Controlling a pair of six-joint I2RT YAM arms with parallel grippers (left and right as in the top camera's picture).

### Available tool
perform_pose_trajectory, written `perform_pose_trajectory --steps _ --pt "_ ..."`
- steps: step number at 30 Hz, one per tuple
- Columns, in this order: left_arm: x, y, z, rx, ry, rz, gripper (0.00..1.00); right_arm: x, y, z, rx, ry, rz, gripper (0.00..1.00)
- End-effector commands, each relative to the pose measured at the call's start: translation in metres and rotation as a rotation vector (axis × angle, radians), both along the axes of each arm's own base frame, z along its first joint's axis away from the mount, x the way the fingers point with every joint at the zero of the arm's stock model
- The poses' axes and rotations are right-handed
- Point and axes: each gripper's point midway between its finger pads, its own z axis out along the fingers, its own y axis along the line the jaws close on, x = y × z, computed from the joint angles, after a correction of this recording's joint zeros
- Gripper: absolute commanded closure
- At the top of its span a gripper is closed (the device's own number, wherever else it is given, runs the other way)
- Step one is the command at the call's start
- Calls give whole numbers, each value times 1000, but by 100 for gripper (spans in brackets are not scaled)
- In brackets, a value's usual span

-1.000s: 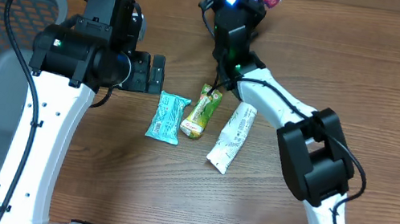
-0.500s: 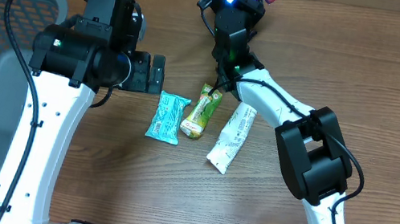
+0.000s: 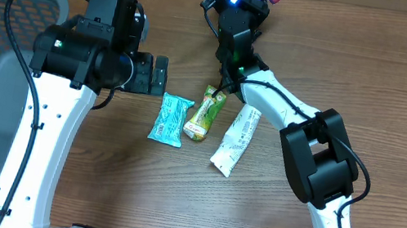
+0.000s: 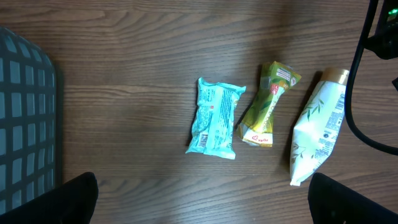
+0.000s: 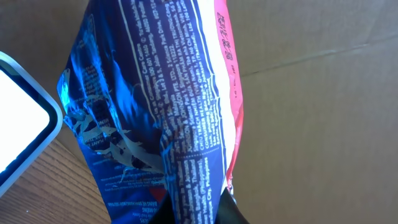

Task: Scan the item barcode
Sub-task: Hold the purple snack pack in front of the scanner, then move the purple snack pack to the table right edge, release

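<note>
Right wrist view shows the right gripper (image 5: 193, 214) shut tight on one end of a blue and red snack bag (image 5: 155, 106). The bag is held up at the far edge of the worktop (image 3: 405, 98), just beside a white thing with a grey edge (image 5: 18, 118), which may be the scanner. I see lots of tiny words on the bag, but no barcode lines. So the scan may not work, because the barcode may be on the other side or point the wrong way. The bag looks shiny and crinkly, so light may bounce off it and hide the lines. It is pinched at one end only, so it may flop or slip out if the arm turns fast. The left gripper (image 3: 150, 74) is wide open and holds nothing, near a teal packet (image 3: 170, 118).
</note>
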Motion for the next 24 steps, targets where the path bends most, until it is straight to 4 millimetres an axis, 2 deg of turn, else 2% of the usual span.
perform_pose_trajectory --steps 1,4,8,12,15,20,24 --pt "2 -1 -1 2 0 -16 0 1 -2 8 19 -27 -18 96" --pt "2 -1 -1 2 0 -16 1 -2 -4 17 35 -42 -34 96" --pt "2 -1 -1 2 0 -16 0 -14 -5 53 122 -74 -39 96" --pt "2 -1 -1 2 0 -16 0 -35 -7 86 155 2 4 96" --pt "2 -1 -1 2 0 -16 0 -56 -10 104 233 63 35 96" --pt "2 -1 -1 2 0 -16 1 -96 -6 110 454 233 143 96" --pt "2 -1 -1 2 0 -16 0 -139 -2 99 814 472 206 96"
